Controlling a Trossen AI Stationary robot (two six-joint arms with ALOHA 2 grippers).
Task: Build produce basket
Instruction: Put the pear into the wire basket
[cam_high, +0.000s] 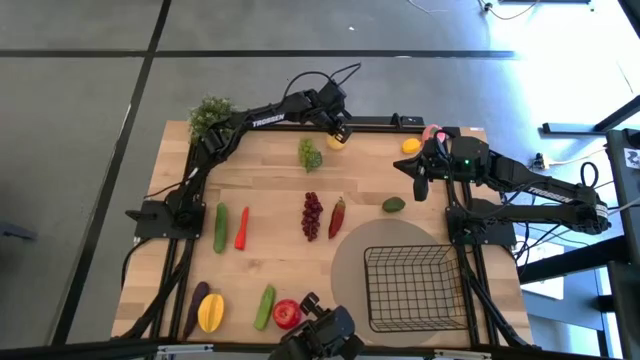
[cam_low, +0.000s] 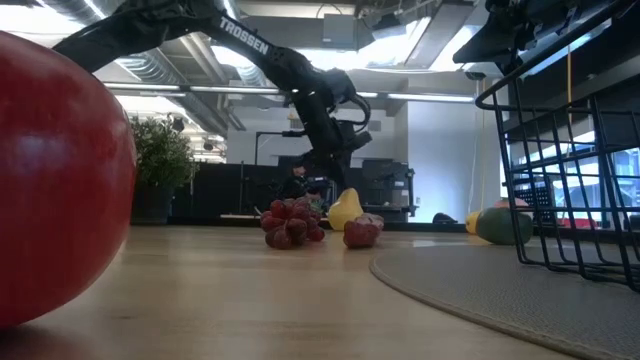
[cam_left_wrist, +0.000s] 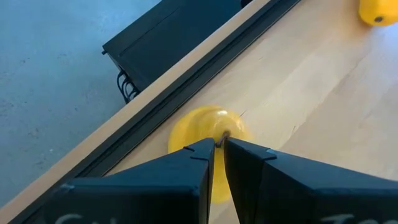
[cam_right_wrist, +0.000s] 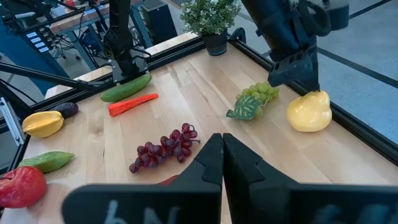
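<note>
A yellow pear (cam_high: 335, 141) stands by the table's far edge; it also shows in the left wrist view (cam_left_wrist: 198, 127), the right wrist view (cam_right_wrist: 309, 112) and the low view (cam_low: 345, 210). My left gripper (cam_left_wrist: 219, 152) is right above it, shut on its top. My right gripper (cam_high: 420, 187) is shut and empty above the table's right part, near the avocado (cam_high: 394, 205). The black wire basket (cam_high: 415, 290) stands on a grey round mat (cam_high: 350, 265) at the near right. Green grapes (cam_high: 310, 154) lie next to the pear. My left gripper pinches the pear's small stem (cam_left_wrist: 222, 136) at its top between the two fingertips (cam_left_wrist: 202, 155). The fingers come from above, pointing down. The pear is upright below them, and its bottom seems to rest on the table.
Lemon (cam_high: 411, 146) and peach (cam_high: 432, 131) lie at the far right. Dark red grapes (cam_high: 312, 215), a chili (cam_high: 337, 215), cucumber (cam_high: 220, 227) and carrot (cam_high: 242, 228) lie mid-table. Eggplant, mango (cam_high: 210, 313), another cucumber (cam_high: 265, 307) and apple (cam_high: 287, 314) lie near. A potted plant (cam_high: 210, 115) stands far left.
</note>
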